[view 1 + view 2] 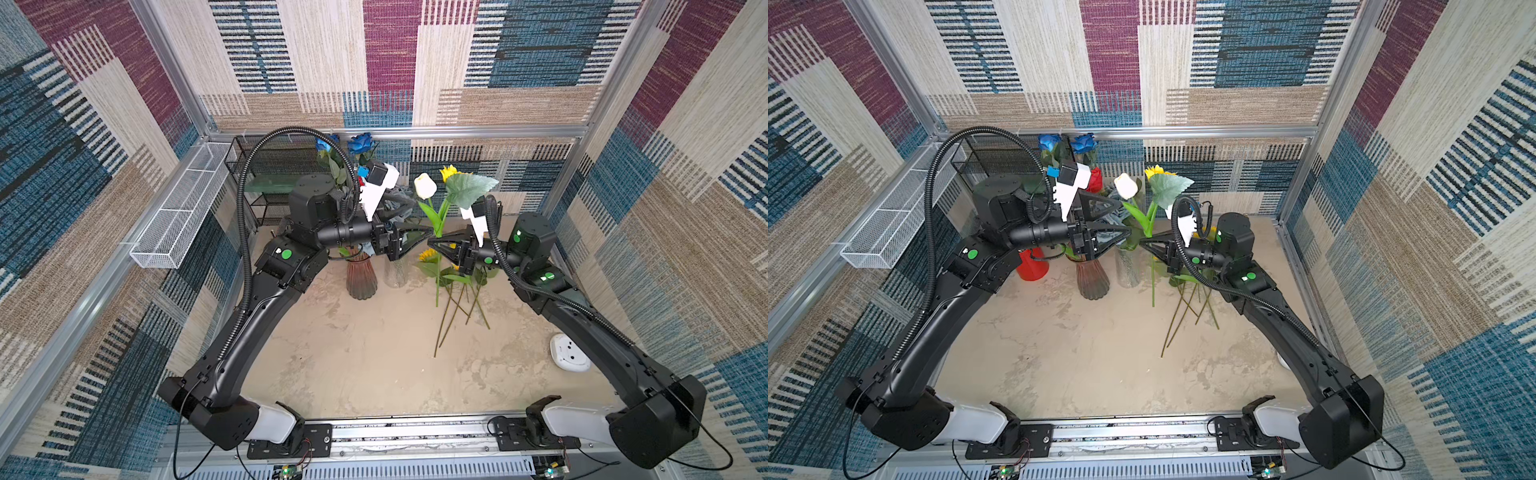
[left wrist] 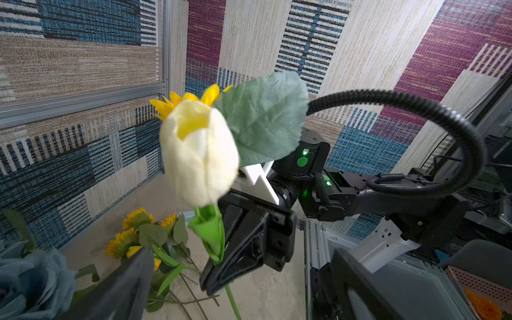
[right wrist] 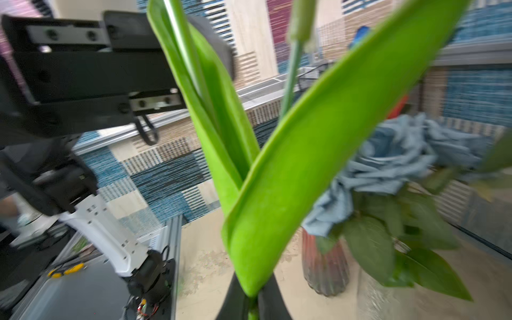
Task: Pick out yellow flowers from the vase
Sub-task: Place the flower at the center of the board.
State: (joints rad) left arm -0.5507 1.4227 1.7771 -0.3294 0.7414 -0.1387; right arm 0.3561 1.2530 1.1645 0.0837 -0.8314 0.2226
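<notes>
**Right claw (image 1: 431,240) pinches the pale yellow tulip (image 1: 424,185) by its stem; left claw (image 1: 1124,216) gapes beside it**

The right claw is closed on the tulip's green stem, just below its two long leaves. Its own wrist view shows the black fingertips (image 3: 274,304) pressed together at the base of a leaf. The tulip stands upright in that grip, with the bud above the claw and the stem hanging below it toward the worktop (image 1: 374,353). Whether the stem's end touches the worktop I cannot tell.

The left claw meets the right one nearly tip to tip, with its jaws spread wide and nothing held. The tulip stem stands just off its fingertips, and the upper finger reaches toward the base of the bud.

Under the right claw a bunch of sunflowers (image 2: 122,243) lies flat on the worktop, with its bare stems fanned toward the robot. A taller sunflower (image 1: 449,171) with a broad leaf rises just behind the tulip, higher than both claws. Its stem slants down toward the right claw, but I cannot tell whether it is gripped too.

Below the left claw a ribbed brown vase (image 1: 360,278) and a clear glass vase (image 1: 395,274) stand side by side, with grey-blue roses (image 3: 401,155) above them. The tulip is outside both vases, on their right. Farthest back are two bright blue roses (image 1: 361,143) and a red rose (image 1: 1096,178).
</notes>
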